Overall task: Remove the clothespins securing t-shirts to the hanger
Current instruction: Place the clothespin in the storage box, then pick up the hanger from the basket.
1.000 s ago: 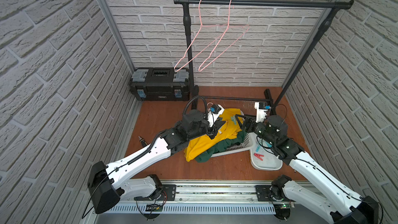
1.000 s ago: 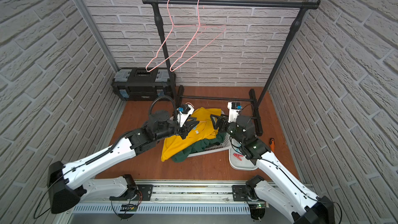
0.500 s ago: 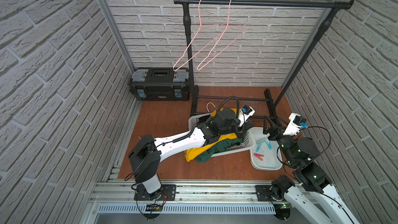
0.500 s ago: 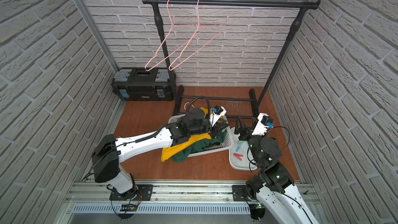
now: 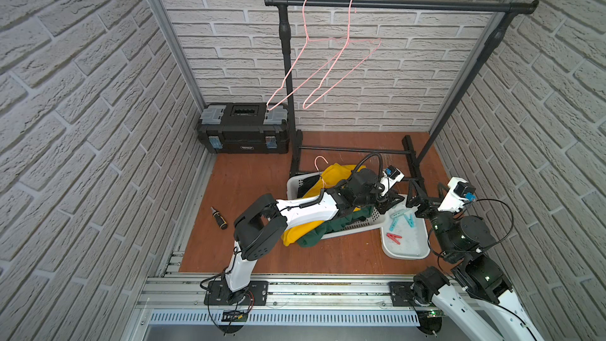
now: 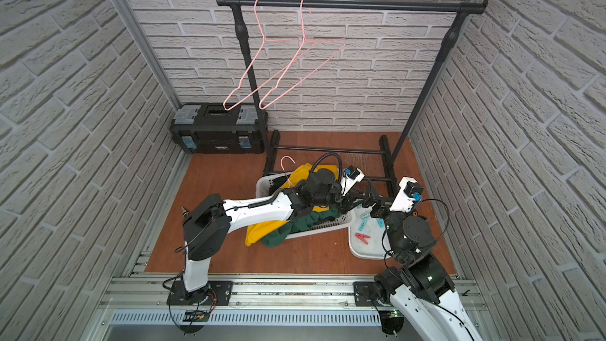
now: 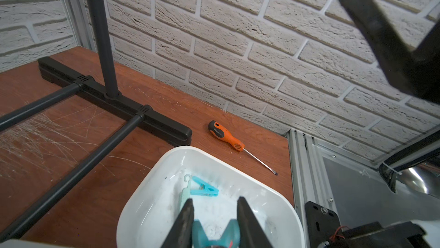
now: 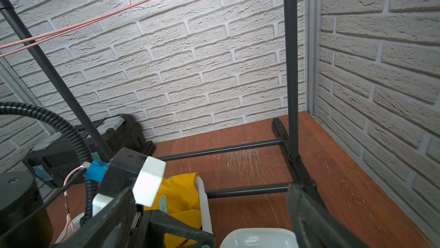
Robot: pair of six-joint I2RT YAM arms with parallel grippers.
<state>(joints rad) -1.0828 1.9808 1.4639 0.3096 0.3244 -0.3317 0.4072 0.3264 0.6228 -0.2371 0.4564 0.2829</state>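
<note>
Yellow, green and black cloth t-shirts [image 5: 334, 175] lie heaped in a white slotted plastic basket [image 5: 354, 224]. Beside it, a white plastic tray [image 5: 410, 244] collects freed teal and red plastic clothespins [image 5: 394, 222]. The left gripper [image 7: 214, 201], jaws narrowly apart, pinches another teal clothespin [image 7: 232, 230] above the tray, presumably for dropping; the right gripper [image 5: 424, 192] gapes wide and empty. The floor [image 5: 249, 185] is scratched reddish wood and the walls [image 5: 410, 87] white brick.

White arms [image 5: 305, 213], black joints [image 5: 259, 228], corrugated cables [image 5: 372, 154]
</note>
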